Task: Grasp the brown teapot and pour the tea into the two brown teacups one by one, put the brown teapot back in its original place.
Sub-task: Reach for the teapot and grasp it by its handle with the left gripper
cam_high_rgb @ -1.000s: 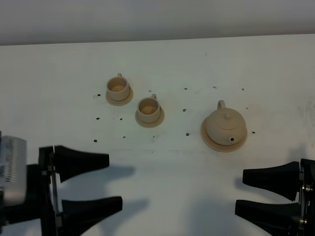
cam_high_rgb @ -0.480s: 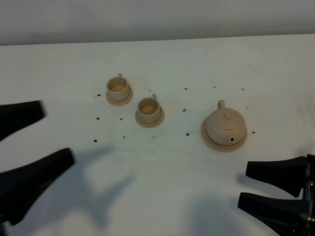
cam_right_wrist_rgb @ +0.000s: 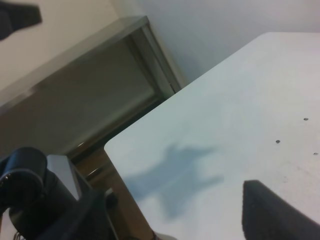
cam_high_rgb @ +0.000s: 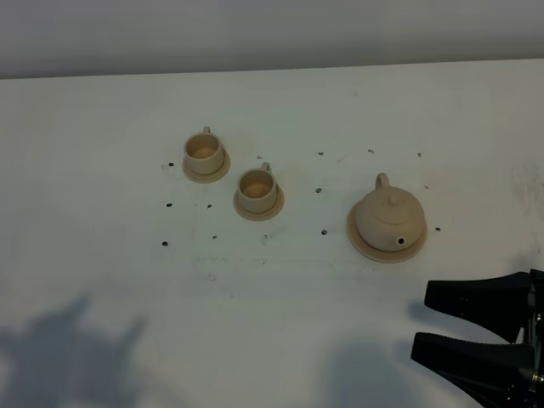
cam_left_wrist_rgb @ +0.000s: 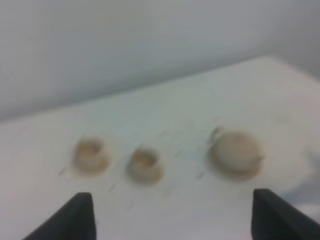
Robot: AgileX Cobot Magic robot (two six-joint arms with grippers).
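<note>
The brown teapot (cam_high_rgb: 389, 217) sits upright on its wide tan saucer (cam_high_rgb: 367, 245) at the right of the white table. The two brown teacups (cam_high_rgb: 204, 150) (cam_high_rgb: 257, 188) stand on their small saucers left of it. My right gripper (cam_high_rgb: 422, 320) is open and empty, low at the front right, a short way in front of the teapot. My left gripper (cam_left_wrist_rgb: 171, 200) is open and empty. It is out of the high view and only its shadow (cam_high_rgb: 68, 340) shows. Its blurred wrist view faces the teapot (cam_left_wrist_rgb: 235, 151) and both cups (cam_left_wrist_rgb: 89, 152) (cam_left_wrist_rgb: 145, 161) from a distance.
The white table (cam_high_rgb: 280, 289) carries small dark specks around the cups and teapot. The right wrist view shows the table's far left edge (cam_right_wrist_rgb: 125, 170), a gripper shadow (cam_right_wrist_rgb: 175, 175), one dark fingertip (cam_right_wrist_rgb: 275, 210), and dark arm hardware (cam_right_wrist_rgb: 45, 200) beyond the edge.
My left gripper has moved out of the high view past the front left edge, leaving only its shadow. My right gripper has stayed in place at the front right. Teapot and cups have not moved.
</note>
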